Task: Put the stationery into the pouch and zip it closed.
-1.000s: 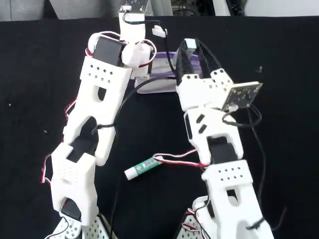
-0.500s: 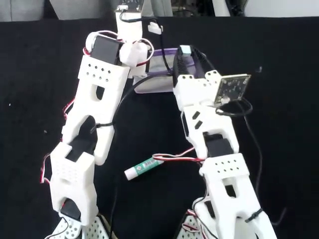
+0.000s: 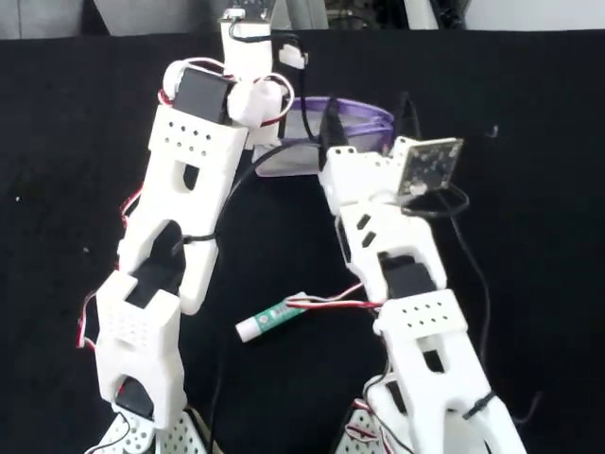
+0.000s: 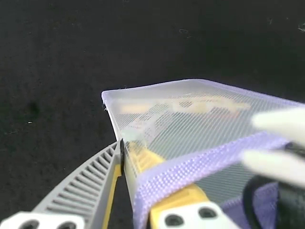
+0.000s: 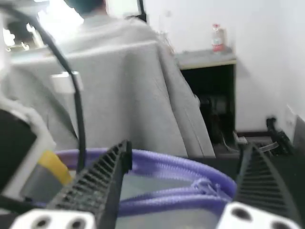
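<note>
Lying between right end effector's (image 5: 187, 149) spread jaws, apparently; pouch (image 5: 162, 164) rim

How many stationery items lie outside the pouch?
1: a white-and-green stick on the table, between the left arm and right arm. More may be hidden beneath the arms.

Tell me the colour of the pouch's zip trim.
Purple; the pouch trim shows best in the right wrist view.

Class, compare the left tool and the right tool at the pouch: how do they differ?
The left tool is grey and yellow; the right tool is black. The left tool is shut on an edge of the pouch; the right tool is open over its purple rim. Both are at the pouch.
</note>
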